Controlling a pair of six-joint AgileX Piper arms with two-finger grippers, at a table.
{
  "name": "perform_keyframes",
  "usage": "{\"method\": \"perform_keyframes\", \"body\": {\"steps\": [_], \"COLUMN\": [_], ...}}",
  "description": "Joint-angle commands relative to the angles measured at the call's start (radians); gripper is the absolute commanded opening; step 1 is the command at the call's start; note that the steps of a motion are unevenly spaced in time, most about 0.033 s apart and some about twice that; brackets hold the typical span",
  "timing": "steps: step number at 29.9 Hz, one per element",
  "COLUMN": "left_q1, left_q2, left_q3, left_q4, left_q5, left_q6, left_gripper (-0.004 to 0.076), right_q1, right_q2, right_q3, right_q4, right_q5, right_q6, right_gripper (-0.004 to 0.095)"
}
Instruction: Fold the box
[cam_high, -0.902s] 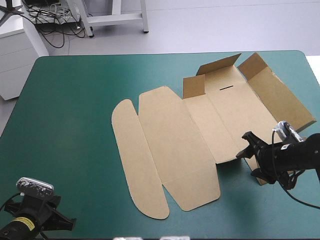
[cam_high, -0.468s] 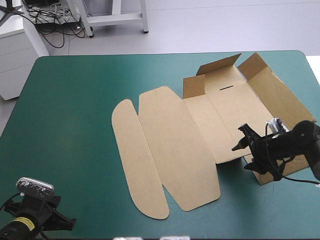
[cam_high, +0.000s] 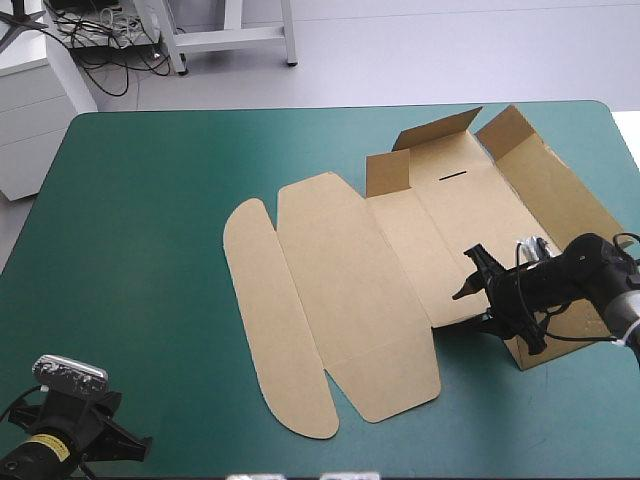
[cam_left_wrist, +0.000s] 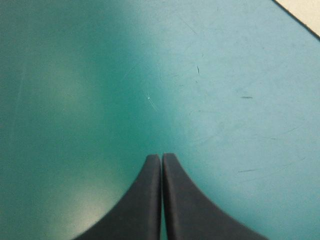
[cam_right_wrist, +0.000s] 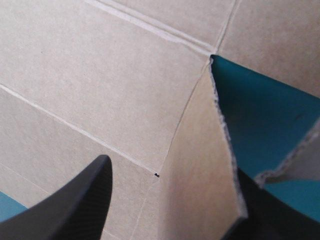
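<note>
The brown box (cam_high: 350, 270) lies as a cut sheet on the teal-green cover, mostly flat, with small flaps (cam_high: 432, 128) standing at its far right end. My right gripper (cam_high: 475, 300) is open over the sheet's near right edge. In the right wrist view a raised side flap (cam_right_wrist: 202, 170) stands on edge between that gripper's (cam_right_wrist: 172, 170) parted fingers, nearer one finger (cam_right_wrist: 265, 210) than the other. My left gripper (cam_high: 95, 425) rests at the table's near left corner, far from the box. Its fingers (cam_left_wrist: 161, 200) are shut over bare cover.
The box's long rounded lid panels (cam_high: 270, 320) stretch toward the table's middle. A taller brown wall (cam_high: 560, 190) slopes up along the sheet's right side. Bare cover (cam_high: 140, 220) fills the table's left third.
My right gripper has moved left and slightly farther in, from beside the sheet's near right edge to over it. The left arm has not moved.
</note>
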Motion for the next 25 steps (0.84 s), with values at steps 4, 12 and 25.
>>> {"method": "perform_keyframes", "body": {"steps": [4,12,25], "left_q1": [0.001,0.001,0.001], "left_q2": [0.009,0.009,0.009], "left_q3": [-0.025,-0.025,-0.025], "left_q4": [-0.007,-0.007,-0.007], "left_q5": [-0.053,-0.053,-0.053], "left_q6": [-0.006,-0.002,0.002], "left_gripper": [-0.0010,-0.0010,-0.0010], "right_q1": [0.015,0.015,0.015], "right_q2": [-0.012,-0.012,0.080], "right_q3": [-0.032,-0.032,-0.192], "right_q4": [0.000,-0.074,-0.442], "right_q5": [-0.019,-0.002,0.065], "right_q6": [-0.038,-0.077,-0.361], "right_gripper": [0.0122,-0.0014,0.0004]}}
